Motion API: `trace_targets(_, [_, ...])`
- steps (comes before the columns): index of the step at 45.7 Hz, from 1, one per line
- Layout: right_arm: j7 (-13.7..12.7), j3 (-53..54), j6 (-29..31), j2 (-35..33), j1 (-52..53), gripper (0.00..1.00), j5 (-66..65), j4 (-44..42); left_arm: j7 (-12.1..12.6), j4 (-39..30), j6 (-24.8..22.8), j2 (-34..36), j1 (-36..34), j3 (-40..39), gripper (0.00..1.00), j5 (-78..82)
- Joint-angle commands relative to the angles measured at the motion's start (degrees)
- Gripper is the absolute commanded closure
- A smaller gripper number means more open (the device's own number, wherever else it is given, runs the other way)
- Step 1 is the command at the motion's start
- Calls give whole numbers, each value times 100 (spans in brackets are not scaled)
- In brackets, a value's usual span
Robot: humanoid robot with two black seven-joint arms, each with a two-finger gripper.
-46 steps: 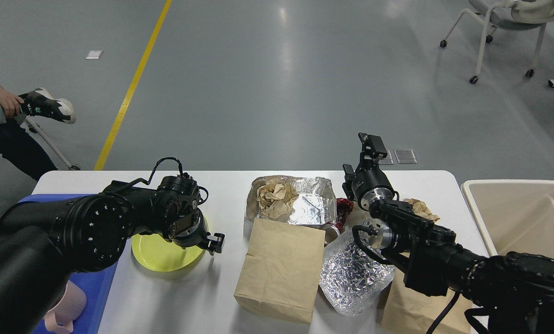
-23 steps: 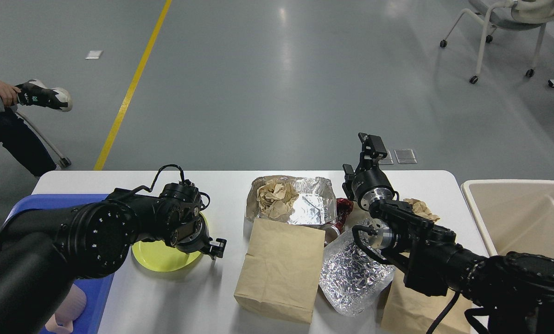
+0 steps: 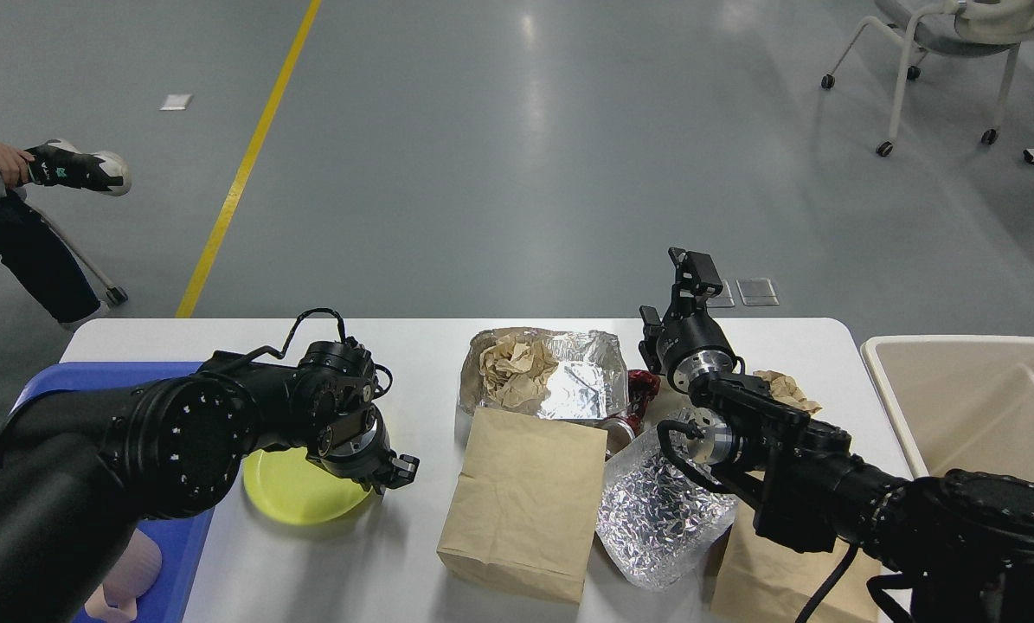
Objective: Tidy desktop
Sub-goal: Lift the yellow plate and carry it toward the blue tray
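The white desktop (image 3: 413, 342) holds a yellow plate (image 3: 296, 493), a foil tray (image 3: 581, 381) with crumpled brown paper (image 3: 512, 368) in it, a flat brown paper bag (image 3: 525, 502), a crumpled foil bag (image 3: 655, 515) and a red can (image 3: 639, 389). My left gripper (image 3: 394, 472) is low at the plate's right edge; its fingers are small and dark, so I cannot tell if they hold the plate. My right gripper (image 3: 694, 277) is raised above the table's far edge behind the can, holding nothing that I can see.
A blue tray (image 3: 84, 376) lies at the left under my left arm, with a pink cup (image 3: 127, 571) on it. A beige bin (image 3: 975, 407) stands at the table's right end. More crumpled paper (image 3: 785, 389) and a second brown bag (image 3: 763, 580) lie by my right arm.
My left gripper has moved down and a little toward me along the plate's right edge. The yellow plate has shifted slightly left and nearer. The right arm has not moved.
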Motion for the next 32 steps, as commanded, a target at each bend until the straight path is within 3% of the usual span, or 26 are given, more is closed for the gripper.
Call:
trace_targets(1, [0, 0, 0, 0, 0, 0, 0, 0, 5, -4, -18, 7, -8, -80, 90, -1])
trace_targets(14, [0, 0, 0, 0, 0, 0, 0, 0, -4, 128, -18, -10, -78, -107, 99, -1])
trace_targets(27, [0, 0, 0, 0, 0, 0, 0, 0, 5, 207, -45, -19, -526, -98, 100, 17])
trace_targets(32, [0, 0, 0, 0, 0, 0, 0, 0, 5, 207, -255, -19, -710, -98, 100, 17])
